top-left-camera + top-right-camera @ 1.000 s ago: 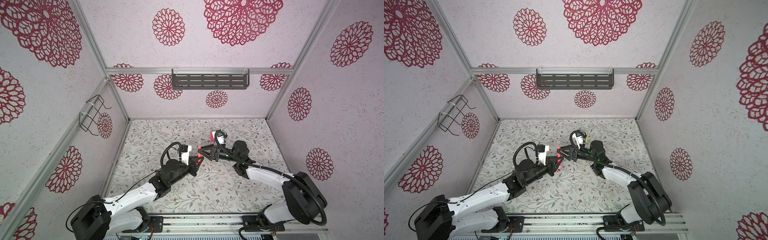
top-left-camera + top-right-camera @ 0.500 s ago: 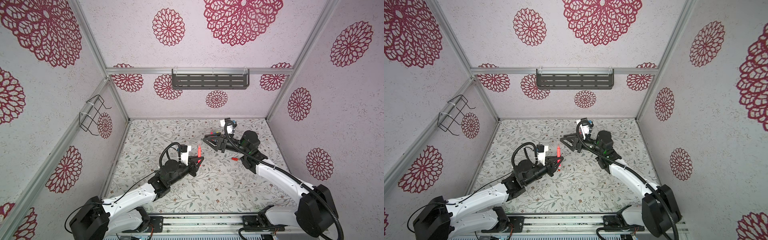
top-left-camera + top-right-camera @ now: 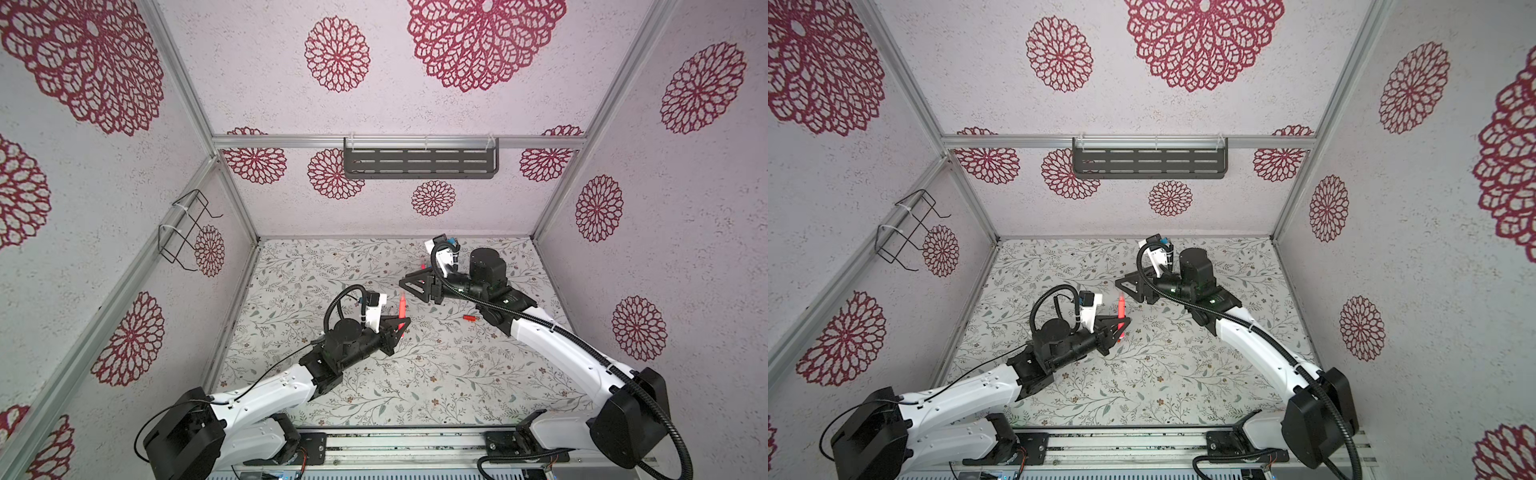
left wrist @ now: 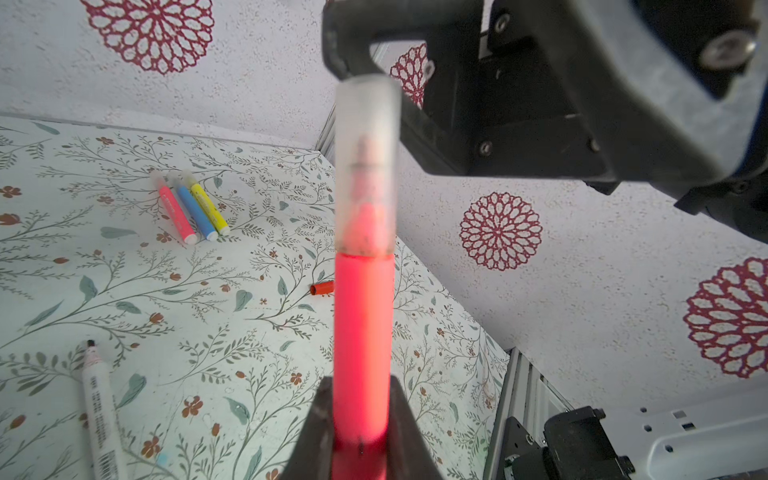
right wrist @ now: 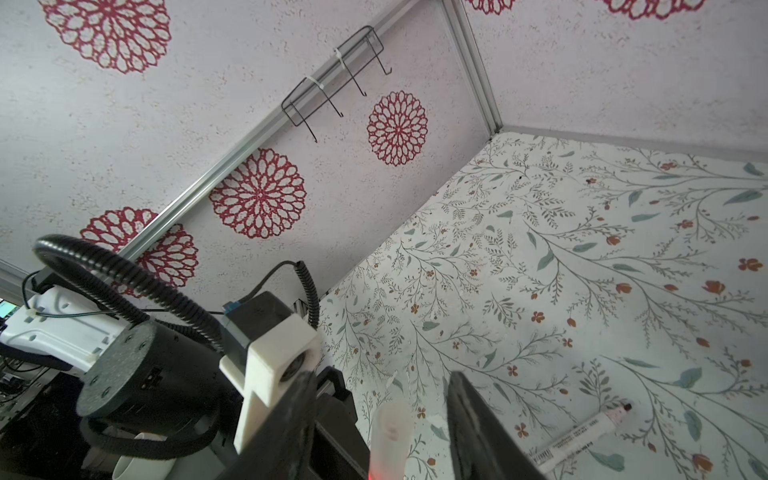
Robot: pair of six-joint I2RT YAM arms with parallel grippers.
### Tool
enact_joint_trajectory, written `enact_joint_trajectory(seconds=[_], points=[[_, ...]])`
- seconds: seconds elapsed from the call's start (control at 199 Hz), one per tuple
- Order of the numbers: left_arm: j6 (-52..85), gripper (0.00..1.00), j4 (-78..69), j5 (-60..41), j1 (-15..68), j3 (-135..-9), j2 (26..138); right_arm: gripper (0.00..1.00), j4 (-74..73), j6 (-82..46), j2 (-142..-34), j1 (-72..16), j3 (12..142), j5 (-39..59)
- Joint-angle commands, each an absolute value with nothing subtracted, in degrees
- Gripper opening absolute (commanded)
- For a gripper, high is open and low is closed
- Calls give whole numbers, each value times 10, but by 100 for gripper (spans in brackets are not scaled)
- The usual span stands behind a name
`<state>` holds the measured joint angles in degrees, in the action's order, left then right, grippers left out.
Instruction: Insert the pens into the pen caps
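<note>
Your left claw (image 3: 401,326), mid-frame in a top view, clamps the coral pen (image 4: 363,316) upright. Your right claw (image 3: 407,284) was at it a second ago and has pulled back up-right, jaws apart and empty, leaving a translucent cap (image 4: 366,158) on: that pair looks done. In the left wrist view, left to right: one uncapped white marker (image 4: 97,415), three capped pens (image 4: 195,212), one loose red cap (image 4: 323,287).

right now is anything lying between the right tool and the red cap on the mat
Nothing visible lies between them. The red cap sits alone on bare mat, though it is behind the open right tool, not ahead of its tips. The left tool, shut on the capped red pen, is off to the other side.
</note>
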<state>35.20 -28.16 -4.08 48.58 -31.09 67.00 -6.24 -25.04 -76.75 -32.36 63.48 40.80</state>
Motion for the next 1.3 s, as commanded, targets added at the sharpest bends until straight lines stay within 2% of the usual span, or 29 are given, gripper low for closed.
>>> enact_joint_trajectory(seconds=[0.0, 0.226, 0.432, 0.582, 0.723, 0.978, 1.124, 1.295], points=[[350, 0, -285, -47, 489, -331, 676, 50, -46, -223, -768, -328, 658, 402], [348, 0, -283, -45, 490, -336, 680, 43, -43, -219, -773, -340, 657, 407], [340, 0, -283, -31, 490, -336, 677, 26, -26, -206, -775, -351, 653, 394], [332, 0, -282, -21, 489, -337, 672, 10, -17, -196, -769, -363, 634, 377], [329, 0, -286, -21, 485, -340, 665, 0, -20, -197, -763, -381, 599, 356], [345, 0, -324, -57, 450, -336, 640, 0, -21, -190, -768, -440, 511, 261], [362, 0, -342, -112, 408, -334, 616, 0, -43, -190, -774, -459, 448, 283], [353, 0, -326, -129, 376, -339, 590, 0, -48, -185, -771, -463, 391, 313]])
